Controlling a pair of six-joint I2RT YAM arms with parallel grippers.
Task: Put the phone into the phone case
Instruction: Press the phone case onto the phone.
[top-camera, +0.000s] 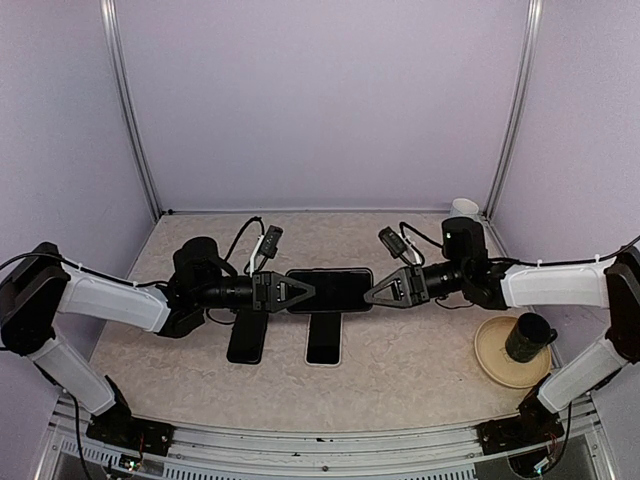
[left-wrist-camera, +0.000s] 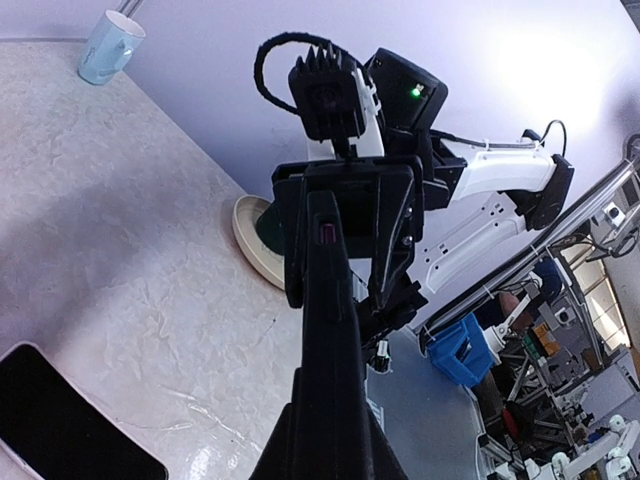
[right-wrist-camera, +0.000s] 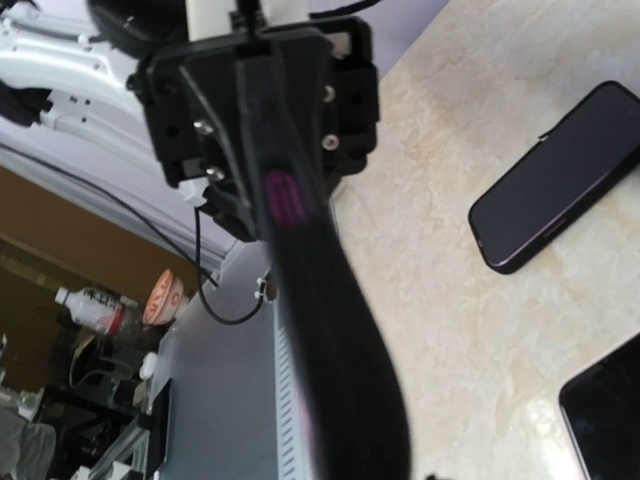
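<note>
Top external, phone (top-camera: 335, 290) aloft, in left hand (top-camera: 303, 291)

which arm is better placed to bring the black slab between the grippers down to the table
Left, I'd judge. The left gripper is shut on one end of the black slab; the right gripper only meets the other end, and its grip is unclear.

Marbled table (top-camera: 190, 375), black slab (top-camera: 247, 336), white-edged phone (top-camera: 324, 341), beige plate (top-camera: 492, 358), white mug (top-camera: 464, 207)
</note>
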